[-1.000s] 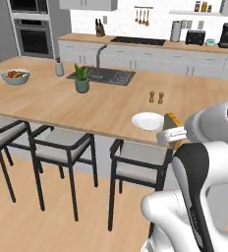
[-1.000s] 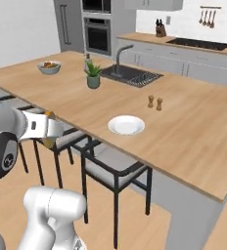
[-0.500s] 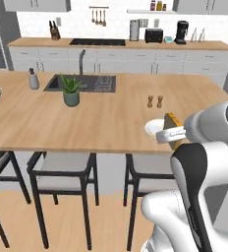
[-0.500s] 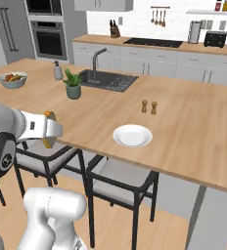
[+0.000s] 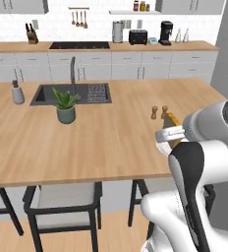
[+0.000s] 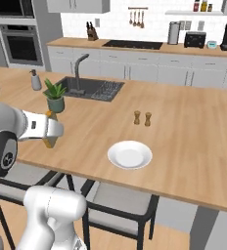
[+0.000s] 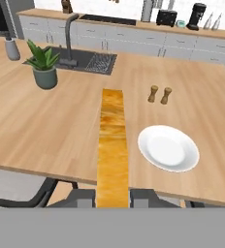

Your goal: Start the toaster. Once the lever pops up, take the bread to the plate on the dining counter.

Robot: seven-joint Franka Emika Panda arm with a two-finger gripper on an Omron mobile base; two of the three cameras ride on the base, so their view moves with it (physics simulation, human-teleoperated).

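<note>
My gripper [image 7: 113,196] is shut on the bread [image 7: 113,145], a golden-brown slice seen edge-on and reaching out over the dining counter [image 7: 75,131]. The white plate [image 7: 168,147] lies on that counter just right of the slice, near the front edge. From the right base view, the gripper [image 6: 49,129] holds the bread [image 6: 48,142] at the counter's near edge, left of the plate [image 6: 130,155]. In the left base view the bread [image 5: 172,120] sticks up from the hand. The black toaster [image 6: 194,39] stands on the far back counter.
Two small shakers [image 6: 141,118] stand behind the plate. A potted plant [image 6: 55,97], a dark sink [image 6: 88,89] with faucet and a soap bottle [image 6: 35,80] are to the left. Dark stools [image 5: 62,202] are tucked under the counter's near edge.
The whole picture has shifted, so the base has moved: the island now faces the cameras more squarely. The bread stays in the shut gripper, held the same way.
</note>
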